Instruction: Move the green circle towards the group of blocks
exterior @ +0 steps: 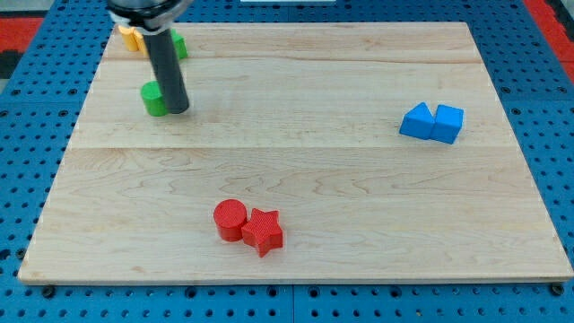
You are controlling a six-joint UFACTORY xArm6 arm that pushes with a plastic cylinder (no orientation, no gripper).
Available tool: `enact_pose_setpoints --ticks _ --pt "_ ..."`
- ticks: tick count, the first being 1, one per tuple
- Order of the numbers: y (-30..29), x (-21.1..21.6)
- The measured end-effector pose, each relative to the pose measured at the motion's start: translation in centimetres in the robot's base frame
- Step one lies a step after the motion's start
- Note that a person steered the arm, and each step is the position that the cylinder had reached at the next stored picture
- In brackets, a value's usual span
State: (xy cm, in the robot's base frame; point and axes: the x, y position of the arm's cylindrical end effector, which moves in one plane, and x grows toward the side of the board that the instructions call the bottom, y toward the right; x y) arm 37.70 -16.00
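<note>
The green circle (153,99) sits near the view's top left on the wooden board (296,161). My tip (177,109) rests on the board touching the circle's right side; the rod partly hides it. Behind the rod at the top left lie a yellow and orange block (131,38) and another green block (179,46), both partly hidden, shapes unclear. A red circle (230,219) and a red star (263,231) touch each other at the bottom centre. A blue triangle (416,120) and a blue cube (447,123) touch at the right.
The board lies on a blue pegboard (547,108). A red area (27,27) shows at the view's top left corner, and another at the top right.
</note>
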Motion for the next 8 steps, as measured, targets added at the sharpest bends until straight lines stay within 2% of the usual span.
enact_pose_setpoints --ticks 3,4,6,7,8 --pt "-3.5 0.2" --pt "-3.8 -1.4" --pt "-6.8 -7.3" --pt "-4.0 -5.5" --pt "-5.1 -3.0"
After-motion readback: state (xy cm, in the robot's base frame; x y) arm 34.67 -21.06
